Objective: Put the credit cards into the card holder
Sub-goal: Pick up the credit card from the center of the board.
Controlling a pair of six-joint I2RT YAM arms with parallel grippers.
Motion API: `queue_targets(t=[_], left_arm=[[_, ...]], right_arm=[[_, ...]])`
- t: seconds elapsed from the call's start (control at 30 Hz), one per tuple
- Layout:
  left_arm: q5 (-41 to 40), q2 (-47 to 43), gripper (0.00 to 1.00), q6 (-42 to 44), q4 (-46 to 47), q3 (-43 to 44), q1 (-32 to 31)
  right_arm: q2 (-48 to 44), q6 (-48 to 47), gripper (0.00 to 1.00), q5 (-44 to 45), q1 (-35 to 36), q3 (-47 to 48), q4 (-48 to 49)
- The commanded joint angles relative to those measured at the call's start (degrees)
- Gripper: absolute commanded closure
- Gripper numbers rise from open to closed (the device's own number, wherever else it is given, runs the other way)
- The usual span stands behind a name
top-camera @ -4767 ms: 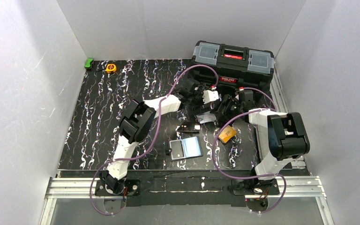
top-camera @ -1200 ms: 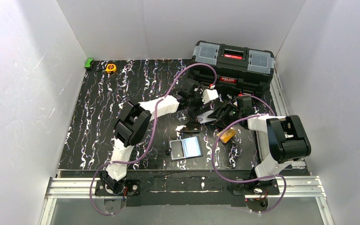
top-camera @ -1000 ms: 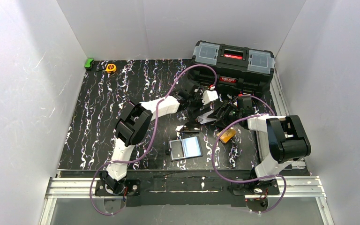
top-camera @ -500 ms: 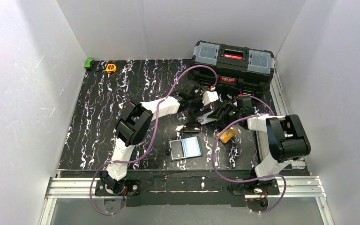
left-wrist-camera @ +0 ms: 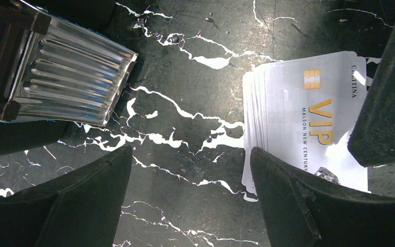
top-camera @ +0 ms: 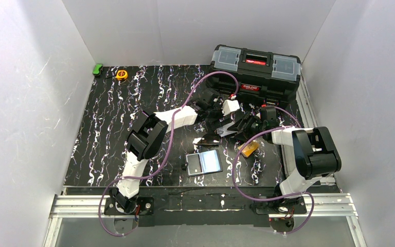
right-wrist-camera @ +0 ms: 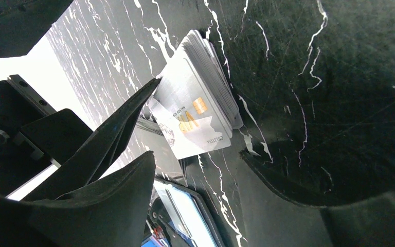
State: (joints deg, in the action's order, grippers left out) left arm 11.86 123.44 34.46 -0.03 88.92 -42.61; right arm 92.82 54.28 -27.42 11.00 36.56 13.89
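Note:
A stack of silver-grey VIP credit cards [left-wrist-camera: 308, 118] lies fanned on the black marbled table; it also shows in the right wrist view [right-wrist-camera: 200, 103] and the top view [top-camera: 227, 129]. An orange card [top-camera: 249, 149] lies to the right, alone. The card holder [top-camera: 204, 162] lies open nearer the front, its bluish sleeves up, and shows in the right wrist view [right-wrist-camera: 190, 211]. My left gripper [left-wrist-camera: 190, 154] is open, its right finger over the stack's near edge. My right gripper [right-wrist-camera: 198, 157] is open and empty just beside the stack, facing the left gripper.
A large black toolbox [top-camera: 257, 72] stands close behind both grippers. A ribbed shiny metal piece [left-wrist-camera: 72, 80] sits at the upper left of the left wrist view. A yellow tape measure [top-camera: 121, 74] and a green object [top-camera: 98, 69] lie at the far left corner.
Since the oldest frame both grippers have closed in on the silver stack. In the last second they have barely moved; the cards and holder stay put.

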Motion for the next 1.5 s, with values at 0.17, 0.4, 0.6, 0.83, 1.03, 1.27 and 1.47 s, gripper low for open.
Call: queue_targets(t=[0.17, 0.4, 0.6, 0.83, 1.03, 1.27, 1.47], left_arm=[[1.40, -2.90, 0.15, -0.95, -1.38, -0.32, -0.41], [1.84, -3.04, 0.15, -0.88, -1.85, -0.54, -0.43], [2.40, -3.20, 0.15, -0.75, -2.55, -0.57, -0.63], [3.10, -4.07, 0.16, -0.35, -3.22, -1.51, -0.95], [4.07, -4.84, 0.17, -0.36, -4.10, -2.23, -1.24], [4.75, -5.12, 0.18, -0.61, -5.10, -1.92, -1.60], [5.00, -4.98, 0.18, -0.80, -5.41, -1.49, -1.64]], right_arm=[[-0.71, 1.36, 0.34, -0.35, 0.27, -0.98, 1.70], [2.40, 4.13, 0.40, -1.58, 0.21, -1.01, 7.36], [2.37, 4.97, 0.41, -1.74, 0.27, -1.47, 8.93], [2.12, 5.26, 0.41, -1.85, 0.25, -1.56, 9.13], [1.58, 5.14, 0.42, -1.69, 0.22, -1.93, 8.63], [1.24, 4.76, 0.44, -1.32, 0.12, -3.08, 8.14], [0.55, 4.60, 0.53, -1.35, -0.04, -3.33, 7.33]])
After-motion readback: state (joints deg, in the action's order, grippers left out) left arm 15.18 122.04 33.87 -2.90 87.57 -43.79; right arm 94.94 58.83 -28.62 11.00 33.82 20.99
